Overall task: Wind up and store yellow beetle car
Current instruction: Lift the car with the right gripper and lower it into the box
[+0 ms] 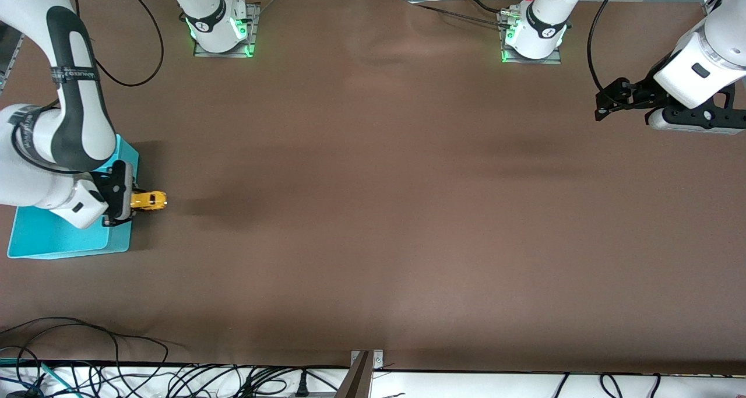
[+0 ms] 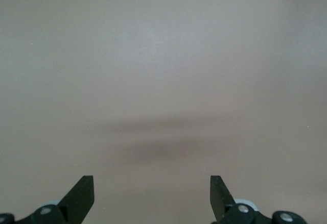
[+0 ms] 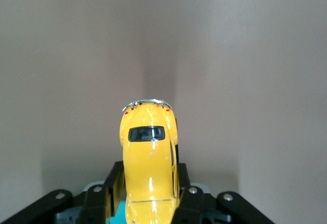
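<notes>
The yellow beetle car [image 1: 149, 200] is held in the air beside the edge of the turquoise bin [image 1: 52, 238], at the right arm's end of the table. My right gripper [image 1: 129, 201] is shut on its body, one black finger on each side. In the right wrist view the yellow beetle car [image 3: 149, 157] points away from the wrist, its dark rear window and chrome bumper showing, and a corner of turquoise shows under it. My left gripper [image 1: 606, 102] waits open above the table at the left arm's end. Its fingertips [image 2: 82, 193] stand wide apart over bare brown surface.
The turquoise bin lies partly under the right arm's wrist. A brown mat [image 1: 373, 211] covers the table. Both arm bases [image 1: 221, 22] stand along the edge farthest from the front camera. Cables [image 1: 87, 369] trail along the edge nearest to it.
</notes>
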Motion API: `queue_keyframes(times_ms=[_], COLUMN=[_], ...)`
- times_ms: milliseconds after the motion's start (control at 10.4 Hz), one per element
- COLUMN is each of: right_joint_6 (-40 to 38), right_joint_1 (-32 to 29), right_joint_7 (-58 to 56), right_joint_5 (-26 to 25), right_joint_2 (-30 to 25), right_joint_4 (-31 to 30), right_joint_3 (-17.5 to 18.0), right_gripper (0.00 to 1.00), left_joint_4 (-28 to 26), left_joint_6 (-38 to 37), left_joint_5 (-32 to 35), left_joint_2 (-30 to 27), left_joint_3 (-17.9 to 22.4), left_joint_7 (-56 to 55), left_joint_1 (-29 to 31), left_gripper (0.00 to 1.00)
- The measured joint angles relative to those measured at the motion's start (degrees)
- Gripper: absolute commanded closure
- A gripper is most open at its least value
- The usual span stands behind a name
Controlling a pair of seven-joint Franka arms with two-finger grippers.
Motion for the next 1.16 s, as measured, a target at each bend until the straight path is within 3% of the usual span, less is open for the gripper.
queue_keyframes(times_ms=[579,869,1158], right_joint_6=[-1.65,-0.57,5.26], right_joint_1=[-1.71,-5.86,-6.96], right_joint_7=[-14.73,-22.11,-25.40], right_joint_5=[-3.15,-3.14,-2.91], right_joint_2=[0.30,1.65,4.77], right_joint_4=[0.65,0.62,0.51], right_joint_3=[-7.68,-8.13,-8.11], right_gripper=[1.00,1.00,1.00], left_joint_4=[0.00,0.00,0.00], left_joint_6=[-0.03,-0.13,-0.15], left_joint_5=[0.00,0.00,0.00], left_joint_2=[0.00,0.00,0.00], left_joint_3=[0.00,0.03,0.01], left_joint_7=[0.00,-0.01,-0.01], left_joint_1=[0.01,0.03,0.03], left_gripper=[0.00,0.00,0.00])
